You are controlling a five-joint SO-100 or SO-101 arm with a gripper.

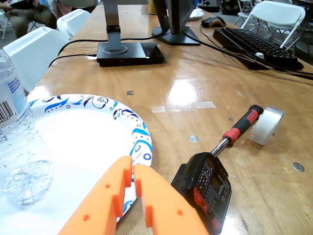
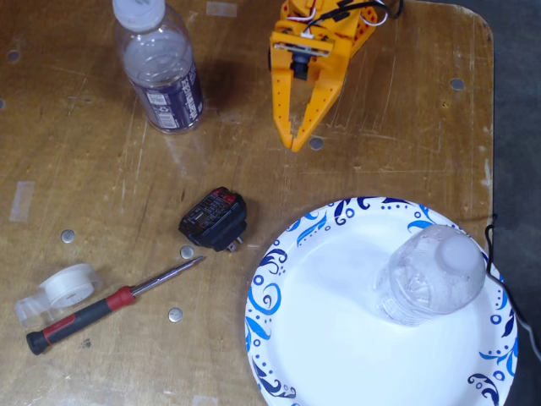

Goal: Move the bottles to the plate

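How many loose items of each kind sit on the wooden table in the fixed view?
Clear plastic water bottles: 2, the dark-labelled bottle on the table, the white-labelled ribbed bottle on the plate
White paper plate with blue swirls: 1
Red-and-black screwdriver: 1
Clear tape roll: 1
Black power adapter: 1
Total: 6

On the bottle [image 1: 12, 105] standing on the plate [image 1: 88, 132], at the wrist view's left edge, a label shows a barcode with digits ending in "4037"; its small print, like the dark-labelled bottle's [image 2: 161, 72] and the black adapter's [image 1: 205, 188], is illegible.
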